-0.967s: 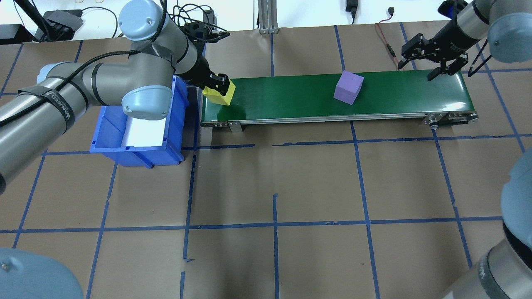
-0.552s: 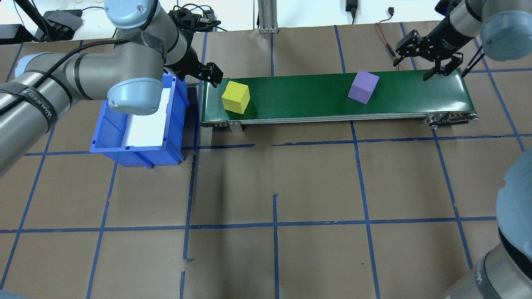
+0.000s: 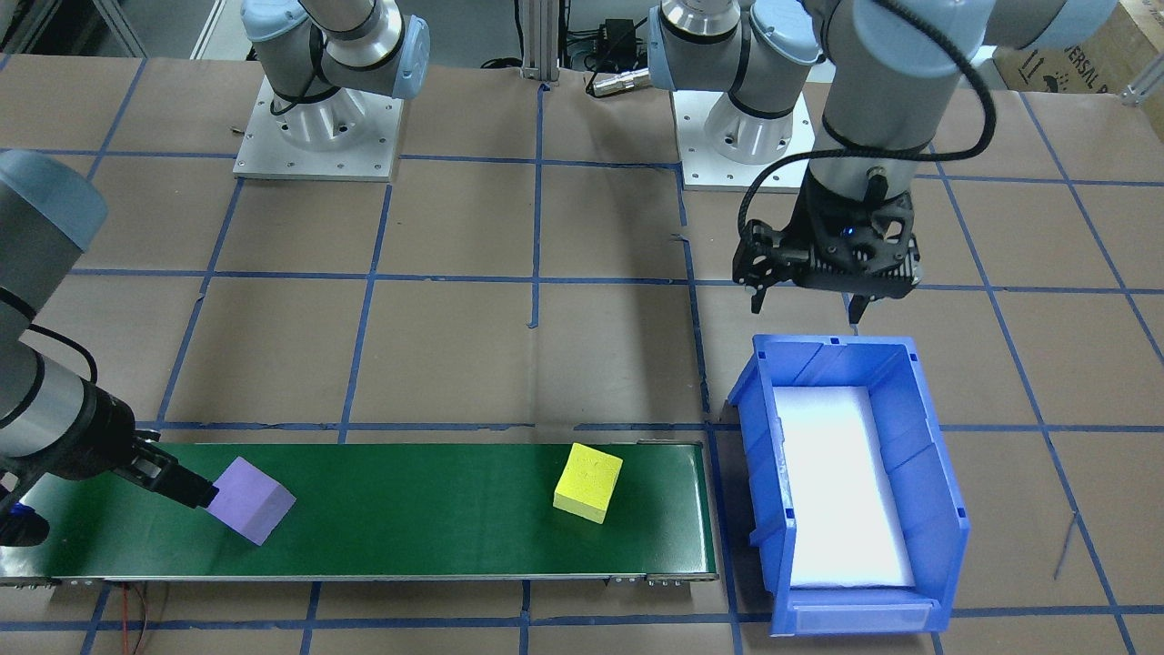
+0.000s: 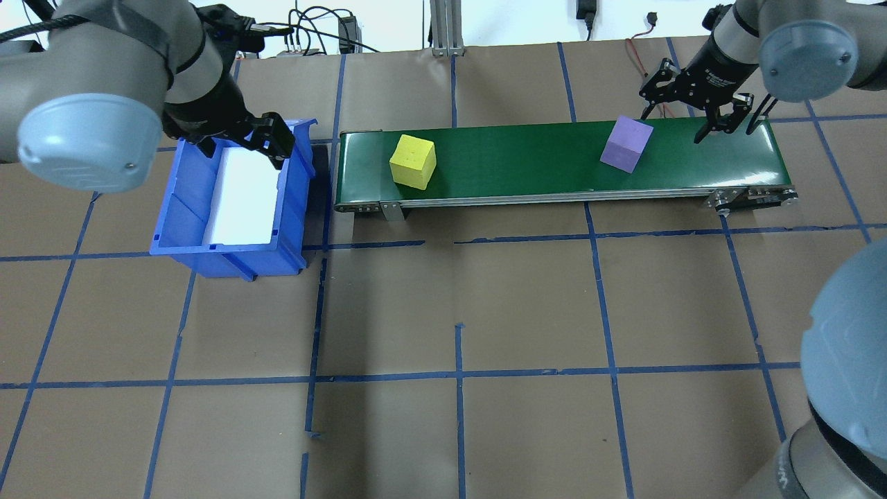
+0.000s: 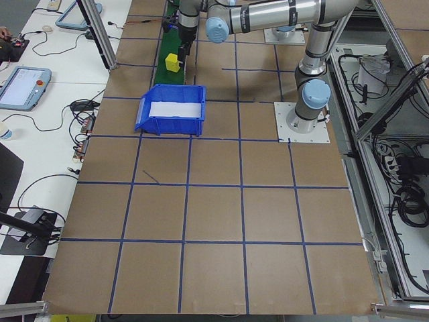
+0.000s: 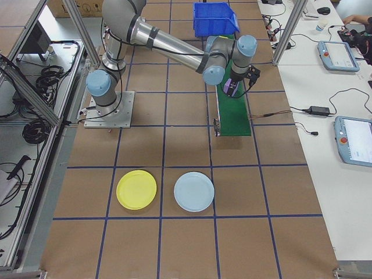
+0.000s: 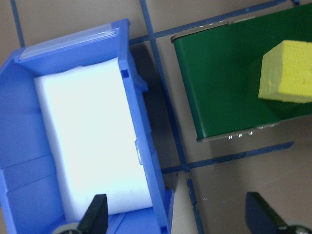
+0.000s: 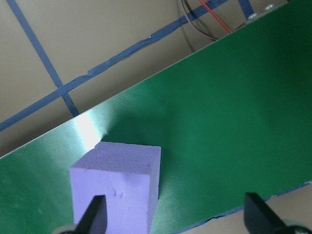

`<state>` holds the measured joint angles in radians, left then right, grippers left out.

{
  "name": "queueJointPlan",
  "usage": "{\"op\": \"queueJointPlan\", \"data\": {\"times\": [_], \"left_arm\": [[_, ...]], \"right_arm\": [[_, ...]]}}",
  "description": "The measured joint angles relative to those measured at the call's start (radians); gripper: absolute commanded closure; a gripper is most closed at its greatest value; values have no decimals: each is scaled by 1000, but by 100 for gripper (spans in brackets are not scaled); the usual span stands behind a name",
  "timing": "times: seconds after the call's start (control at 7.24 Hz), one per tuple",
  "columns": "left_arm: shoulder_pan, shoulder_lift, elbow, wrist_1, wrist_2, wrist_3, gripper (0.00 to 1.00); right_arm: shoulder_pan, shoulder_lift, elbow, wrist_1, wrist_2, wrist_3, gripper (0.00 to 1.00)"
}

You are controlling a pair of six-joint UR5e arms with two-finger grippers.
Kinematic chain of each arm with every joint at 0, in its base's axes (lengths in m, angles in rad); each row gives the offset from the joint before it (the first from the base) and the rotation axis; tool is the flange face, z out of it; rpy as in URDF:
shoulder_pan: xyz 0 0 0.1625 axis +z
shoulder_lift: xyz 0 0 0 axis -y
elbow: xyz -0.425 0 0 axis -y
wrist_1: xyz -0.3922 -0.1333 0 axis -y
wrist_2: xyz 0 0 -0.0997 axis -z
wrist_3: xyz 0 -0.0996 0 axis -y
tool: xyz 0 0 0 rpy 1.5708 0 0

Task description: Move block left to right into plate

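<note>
A long dark green conveyor belt (image 4: 554, 163) lies across the far side of the brown paper-covered counter (image 4: 457, 312), which is marked into squares with blue tape. On the belt sit two foam cubes, well apart: a bright yellow foam cube (image 4: 413, 161) near the end by the robot's left arm, and a pale purple foam cube (image 4: 626, 144) toward the other end.

The left pincer (image 4: 244, 138) hangs over the far part of a blue plastic bin (image 4: 181, 215) with a white liner (image 3: 841, 487), which stands just beside the belt's end. Its fingers are spread wide and hold nothing; its wrist camera shows the two dark fingertips (image 7: 95, 214) far apart over the bin wall and the counter.

The right pincer (image 4: 696, 114) is over the belt's other end, just past the purple cube. It too is wide open and empty; in its wrist view the purple cube (image 8: 117, 187) sits close by one fingertip (image 8: 92, 214), though I cannot tell whether they touch.

The flat round bright yellow plate (image 6: 136, 189) lies on the counter well away from the belt, on the robot's right, just beside a pale blue round plate (image 6: 194, 191). Both plates are bare
</note>
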<state>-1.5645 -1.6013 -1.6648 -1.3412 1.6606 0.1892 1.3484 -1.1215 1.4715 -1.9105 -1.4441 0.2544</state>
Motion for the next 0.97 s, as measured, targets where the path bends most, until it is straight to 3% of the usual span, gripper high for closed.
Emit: {"op": "queueJointPlan", "data": {"times": [0.14, 0.41, 0.69, 0.83, 0.97], "left_arm": [[4, 28, -10, -40, -6, -4, 0], [5, 48, -16, -61, -83, -3, 0], [9, 61, -16, -64, -76, 4, 0], [9, 66, -17, -66, -64, 4, 0], [7, 68, -18, -67, -61, 3, 0]], "right_arm": [[10, 12, -9, -1, -18, 20, 0], [15, 51, -53, -2, -25, 22, 0], [15, 82, -75, -2, -20, 13, 0], [15, 98, -74, -3, -18, -2, 4], [15, 108, -68, -4, -18, -12, 21]]}}
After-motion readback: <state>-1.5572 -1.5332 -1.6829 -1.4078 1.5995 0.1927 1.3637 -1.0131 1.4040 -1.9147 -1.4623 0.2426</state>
